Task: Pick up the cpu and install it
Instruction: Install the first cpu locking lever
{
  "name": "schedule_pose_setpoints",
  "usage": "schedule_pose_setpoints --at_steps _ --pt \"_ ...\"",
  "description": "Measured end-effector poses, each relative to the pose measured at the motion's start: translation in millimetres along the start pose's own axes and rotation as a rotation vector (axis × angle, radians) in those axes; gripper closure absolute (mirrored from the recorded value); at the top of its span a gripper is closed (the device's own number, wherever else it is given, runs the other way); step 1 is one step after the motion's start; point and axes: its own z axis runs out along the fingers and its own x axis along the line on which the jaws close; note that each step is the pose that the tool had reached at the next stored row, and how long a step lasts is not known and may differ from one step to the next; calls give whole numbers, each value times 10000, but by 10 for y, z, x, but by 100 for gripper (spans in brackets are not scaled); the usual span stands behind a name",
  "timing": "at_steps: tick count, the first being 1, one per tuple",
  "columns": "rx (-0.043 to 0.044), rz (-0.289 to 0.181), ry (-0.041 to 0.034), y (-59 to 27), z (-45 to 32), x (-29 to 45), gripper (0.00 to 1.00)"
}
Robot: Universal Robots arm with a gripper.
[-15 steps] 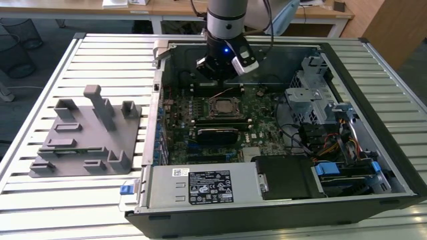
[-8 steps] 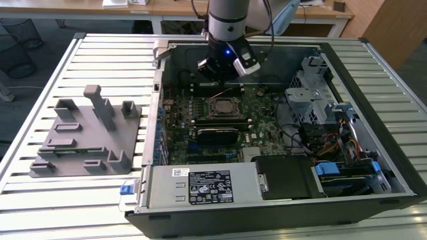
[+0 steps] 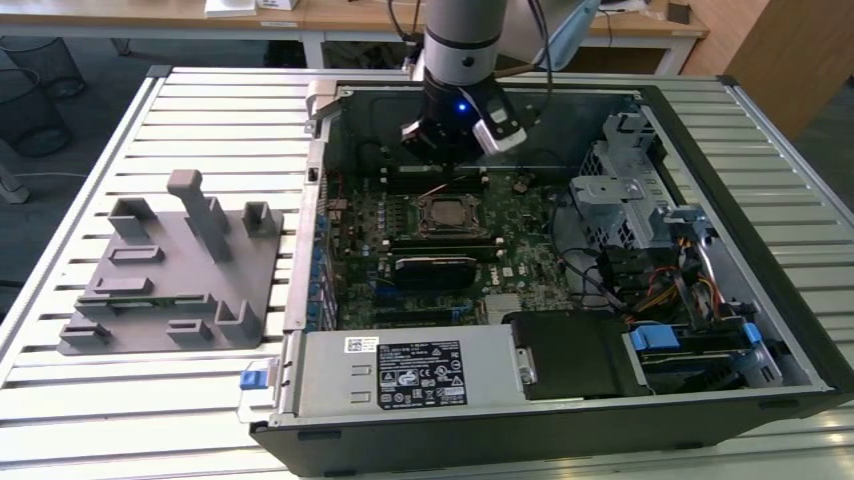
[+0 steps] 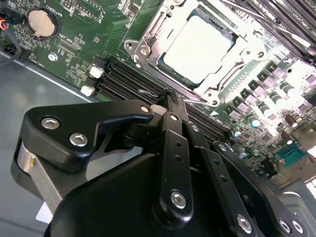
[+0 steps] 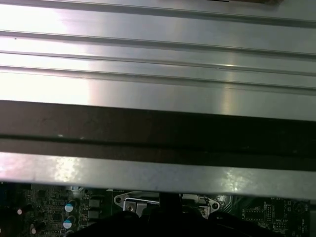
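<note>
Cpu lying in the socket just beyond the gripper, whose jaws are closed on nothing; probably light, rigid and fragile, best held by opposite edges.

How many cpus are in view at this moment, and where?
1. The cpu lies in its socket on the board inside the open computer case, just ahead of the claw. The arm hides part of the board.

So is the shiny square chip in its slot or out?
In. In the second wrist view the cpu lies flat inside the socket frame on the green board.
</note>
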Motion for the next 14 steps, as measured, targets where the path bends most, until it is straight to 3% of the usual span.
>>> schedule_pose_setpoints --at_steps 14 --pt "-8 0 -1 -4 40 -52 89"
